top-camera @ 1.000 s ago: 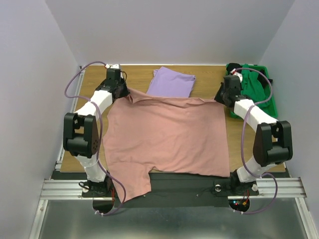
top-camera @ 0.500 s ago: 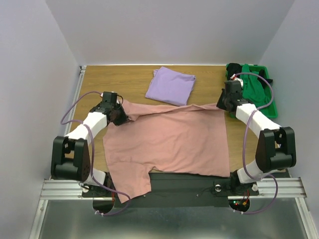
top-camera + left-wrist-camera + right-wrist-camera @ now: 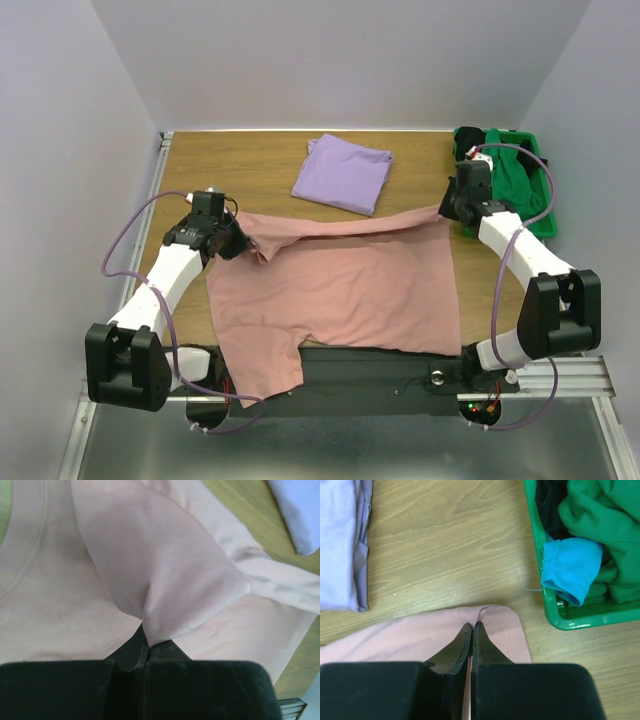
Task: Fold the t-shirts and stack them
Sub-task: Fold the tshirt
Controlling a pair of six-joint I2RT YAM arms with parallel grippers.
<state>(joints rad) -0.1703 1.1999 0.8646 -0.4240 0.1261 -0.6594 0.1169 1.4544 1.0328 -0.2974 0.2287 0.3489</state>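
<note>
Where the pink shirt's far-left corner lifts: the left gripper [image 3: 232,241] has its jaws pressed together on a fold of the cloth, right at a stitched hem.
Left arm: white shells with black joints, a purple cable [image 3: 122,240] looping beside it.
Table [image 3: 250,160]: wood-grain top, light brown.
Pink shirt [image 3: 340,290]: soft, matte, dusty-pink knit, spread over the near half of the table. Its far edge is pulled into a raised ridge between the two grippers. A sleeve hangs over the near edge at the left. In the left wrist view a ribbed neckband curves along the left side.
Lavender shirt [image 3: 343,173]: plain, folded into a rough rectangle and lying flat toward the far edge, just beyond the pink ridge; whether the two touch cannot be told.
Right gripper [image 3: 447,208]: black fingers closed tight on the pink shirt's far-right corner, low over the wood.
Bin [image 3: 548,225]: glossy green plastic with a rounded rim, at the far-right corner, close beside the right gripper.
Bin contents: crumpled green cloth [image 3: 600,510], a turquoise sleeve [image 3: 570,565] with a stitched cuff draped over the bin's wall, and some black cloth [image 3: 547,505].
</note>
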